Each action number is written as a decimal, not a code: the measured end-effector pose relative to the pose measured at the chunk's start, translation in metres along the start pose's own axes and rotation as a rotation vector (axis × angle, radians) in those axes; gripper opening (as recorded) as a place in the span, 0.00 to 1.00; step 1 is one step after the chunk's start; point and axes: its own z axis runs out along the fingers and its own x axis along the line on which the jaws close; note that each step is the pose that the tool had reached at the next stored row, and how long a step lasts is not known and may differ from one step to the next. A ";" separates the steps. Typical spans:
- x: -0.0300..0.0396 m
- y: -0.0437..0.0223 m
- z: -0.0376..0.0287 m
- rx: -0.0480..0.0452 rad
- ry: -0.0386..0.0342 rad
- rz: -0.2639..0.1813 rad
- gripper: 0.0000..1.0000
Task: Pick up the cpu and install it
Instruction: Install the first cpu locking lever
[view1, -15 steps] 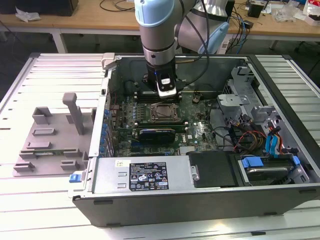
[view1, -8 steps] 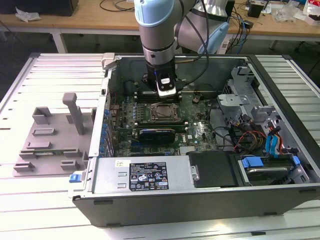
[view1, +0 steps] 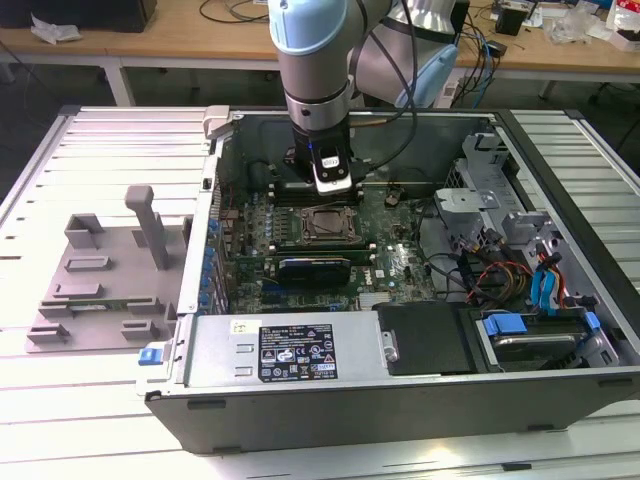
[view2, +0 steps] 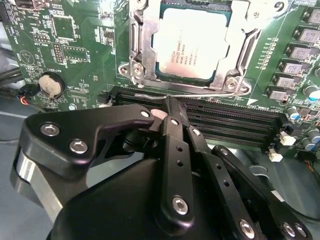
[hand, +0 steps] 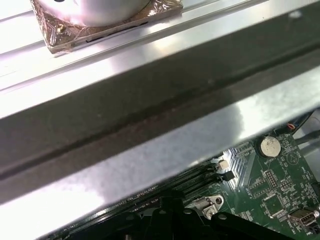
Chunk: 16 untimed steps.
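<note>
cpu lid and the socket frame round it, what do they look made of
The cpu lid looks like pale matte metal, smooth and evenly grey. The socket frame looks like brighter bare steel, judging by its glints and stamped edges.

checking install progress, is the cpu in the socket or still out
In: the cpu lies flat inside the metal socket frame on the motherboard.

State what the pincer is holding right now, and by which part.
Nothing. The pincer hangs empty over the memory slots, while the cpu already lies in the socket frame, apart from it.
</note>
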 end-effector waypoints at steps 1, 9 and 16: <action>0.0001 -0.0001 0.0001 0.0044 -0.0018 -0.001 0.11; 0.0003 -0.0004 0.0028 0.0138 -0.0060 -0.002 0.11; 0.0004 -0.0009 0.0057 0.0159 -0.0068 -0.001 0.11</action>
